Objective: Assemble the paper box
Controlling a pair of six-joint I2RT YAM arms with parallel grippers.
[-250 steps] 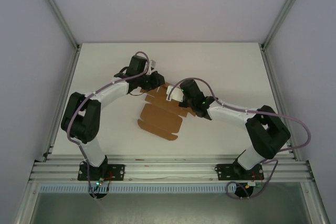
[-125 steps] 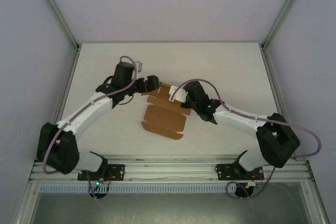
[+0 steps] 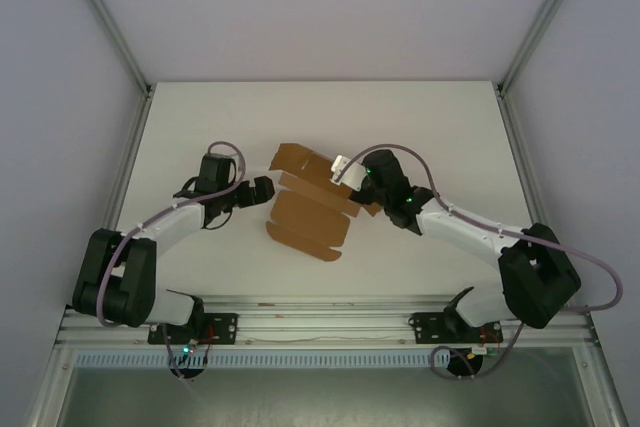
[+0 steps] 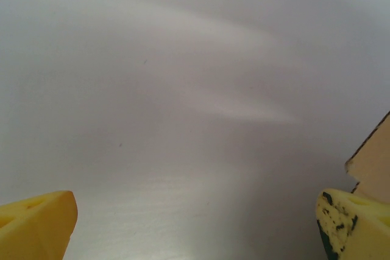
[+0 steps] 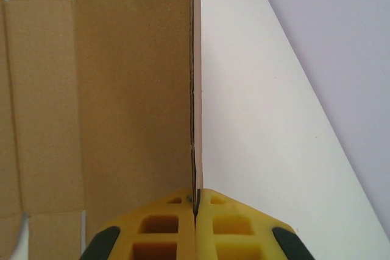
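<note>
Pinching the paper box point(image 3: 305, 212) edge is the right gripper point(image 5: 195, 201); left gripper point(image 3: 262, 190) gapes alongside.

White matte table point(image 3: 200, 127), with soft glare streaks on it in the left wrist view. Pale grey-lavender wall panels point(image 3: 320, 7) at the back and both sides, enclosure style. Aluminium frame posts point(image 3: 107, 17) along the back corners. Slotted aluminium rail point(image 3: 320, 322) across the near table edge, dull grey-green surface point(image 3: 320, 397) below it. Light is even and diffuse, shadows faint.
</note>
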